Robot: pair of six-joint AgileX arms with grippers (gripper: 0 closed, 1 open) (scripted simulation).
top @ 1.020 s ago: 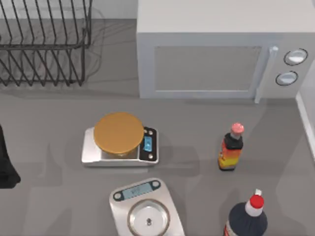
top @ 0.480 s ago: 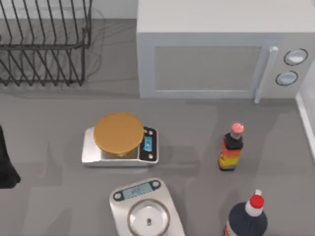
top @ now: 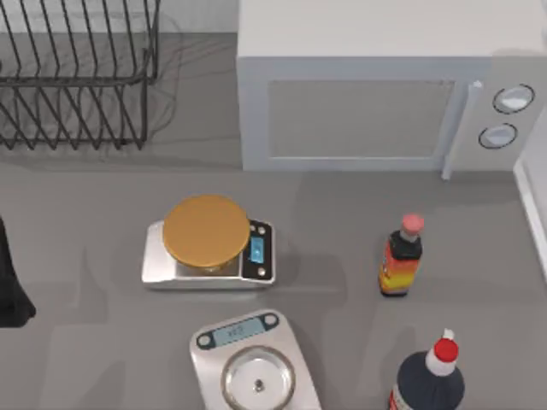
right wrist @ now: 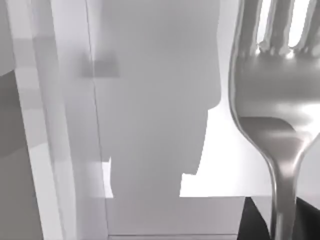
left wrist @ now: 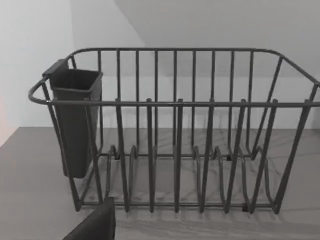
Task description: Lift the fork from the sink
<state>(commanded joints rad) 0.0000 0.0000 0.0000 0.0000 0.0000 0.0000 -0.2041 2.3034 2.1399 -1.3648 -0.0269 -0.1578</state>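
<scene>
The fork looms close above the pale sink

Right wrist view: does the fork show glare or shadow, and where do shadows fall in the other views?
Right wrist view: the fork gleams near its tines, with a dark band at the neck. Top view: soft shadows lie on the counter. Left wrist view: the dish rack throws thin line shadows under itself.

Left arm: a matte black, seemingly blocky shape.
</scene>
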